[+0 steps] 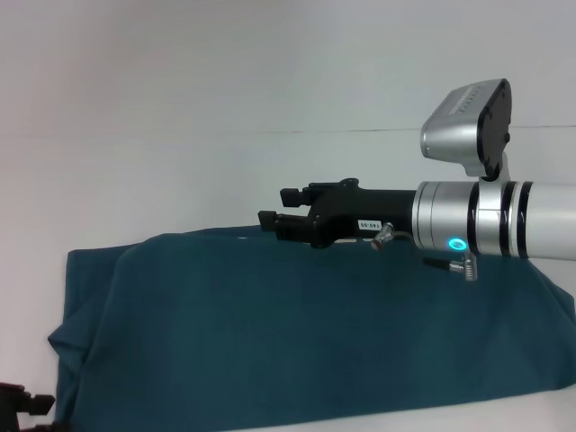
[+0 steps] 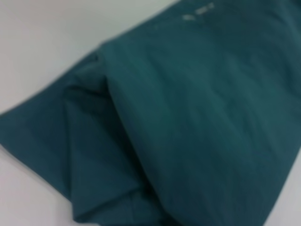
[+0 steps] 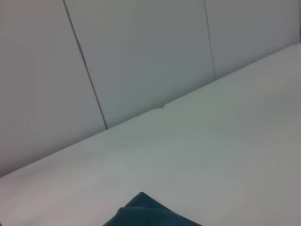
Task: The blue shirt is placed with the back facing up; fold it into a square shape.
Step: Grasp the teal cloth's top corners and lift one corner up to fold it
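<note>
Reaching in from the right, the right pincer [image 1: 281, 216] hovers empty, jaws apart, over the far edge of the shirt [image 1: 297, 333] spread on the tabletop [image 1: 180, 135]; the left pincer [image 1: 20, 402] sits low at the near-left corner, state unclear. Seen from the left wrist, the shirt [image 2: 197, 122] is bunched in loose layers, so a grab may catch only one. From the right wrist, just a shirt corner [image 3: 146, 212] shows.

Right gripper [image 1: 277, 206] reaches in from right, horizontal, fingers parted; left gripper [image 1: 20, 401] low, near-left corner.

Premises are presenting as a lab or test bench: a plain white table [image 1: 180, 108] is standing against a bare panelled wall [image 3: 141, 56], with robot hardware only.
</note>
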Robot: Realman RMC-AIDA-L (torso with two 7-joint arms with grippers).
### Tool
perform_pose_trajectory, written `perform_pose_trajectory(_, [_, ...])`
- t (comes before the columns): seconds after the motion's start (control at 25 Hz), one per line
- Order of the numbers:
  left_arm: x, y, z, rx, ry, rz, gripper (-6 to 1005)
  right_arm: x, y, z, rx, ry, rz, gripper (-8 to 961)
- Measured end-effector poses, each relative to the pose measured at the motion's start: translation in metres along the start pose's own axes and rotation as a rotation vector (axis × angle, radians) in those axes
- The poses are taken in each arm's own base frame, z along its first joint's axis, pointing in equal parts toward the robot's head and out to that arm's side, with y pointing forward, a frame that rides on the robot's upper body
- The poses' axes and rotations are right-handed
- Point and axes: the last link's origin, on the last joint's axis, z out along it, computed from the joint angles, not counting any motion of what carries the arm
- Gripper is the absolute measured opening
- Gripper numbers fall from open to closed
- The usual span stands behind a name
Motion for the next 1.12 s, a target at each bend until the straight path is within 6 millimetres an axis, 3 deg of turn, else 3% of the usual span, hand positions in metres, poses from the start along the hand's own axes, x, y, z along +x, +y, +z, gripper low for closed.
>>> perform_pose_trajectory(0.16, [0.0,0.002,0.004,-0.013,-0.036,0.018,395,0.0,-0.001,0.001,0.005,0.004,0.001,558])
perform_pose_trajectory(0.4, [0.003,0.002,0.007,-0.014,-0.044,0.036,516,-0.002,-0.002,0.003,0.015,0.005,0.001,558])
perform_pose_trajectory(1.12, [0.008,0.001,0.02,-0.017,-0.071,0.071,529,0.003,-0.005,0.001,0.031,0.003,0.019,559])
